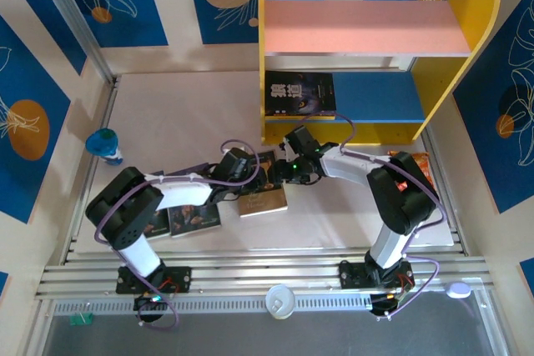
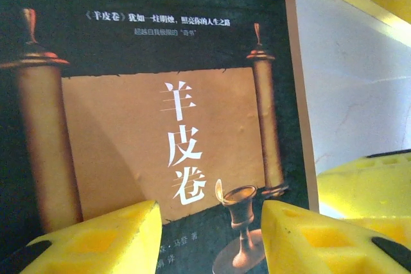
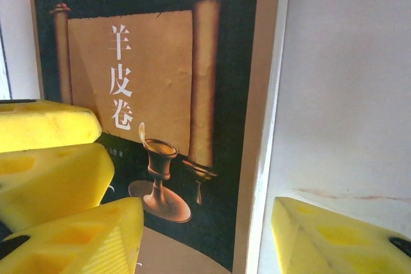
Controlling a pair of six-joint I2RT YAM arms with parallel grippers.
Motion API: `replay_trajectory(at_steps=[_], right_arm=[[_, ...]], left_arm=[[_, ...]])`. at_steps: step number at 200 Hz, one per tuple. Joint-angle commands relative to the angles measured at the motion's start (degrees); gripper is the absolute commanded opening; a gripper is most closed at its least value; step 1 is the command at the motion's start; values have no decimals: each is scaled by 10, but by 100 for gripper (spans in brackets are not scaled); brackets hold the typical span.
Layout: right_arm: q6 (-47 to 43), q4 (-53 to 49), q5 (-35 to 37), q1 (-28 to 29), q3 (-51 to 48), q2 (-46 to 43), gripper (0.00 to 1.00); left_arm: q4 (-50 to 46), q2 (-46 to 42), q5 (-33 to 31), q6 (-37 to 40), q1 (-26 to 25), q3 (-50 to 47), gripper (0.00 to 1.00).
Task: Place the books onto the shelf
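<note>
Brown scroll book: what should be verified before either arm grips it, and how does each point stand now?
1. Brown scroll book lies flat on the table: ok.
2. Left jaws open above its cover: ok.
3. Right jaws open, straddling the book's long edge: ok.
4. Book gripped by either arm: not ok, not yet.
5. The two arms' fingers clear of each other: cannot tell, they are crowded close.
6. Free room on the shelf, on its blue lower board beside the wolf book: ok.
</note>
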Motion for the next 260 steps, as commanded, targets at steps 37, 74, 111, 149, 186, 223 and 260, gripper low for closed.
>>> replay_trajectory(at_steps=[37, 74, 111, 149, 186, 223, 260], right_arm=[[-18, -7, 7, -7, -9, -5, 55], [-17, 2, 5, -4, -4, 5, 55], [-22, 10, 9, 9, 0, 16, 55], [-25, -1, 26, 25, 10, 29, 54], [-24, -7, 43, 40, 11, 41, 53], [-25, -8, 42, 47, 9, 53, 49], [-24, -4, 30, 52, 5, 60, 38]], left_arm=[[-180, -64, -35, 67, -14, 40, 49], [-225, -101, -65, 76, -6, 35, 52], [-249, -96, -73, 73, 0, 31, 52], [-226, -86, -62, 71, 13, 14, 53], [-196, -65, -25, 67, 39, 0, 53], [-189, -52, -17, 69, 40, 1, 53], [-184, -40, -12, 67, 41, -1, 53]])
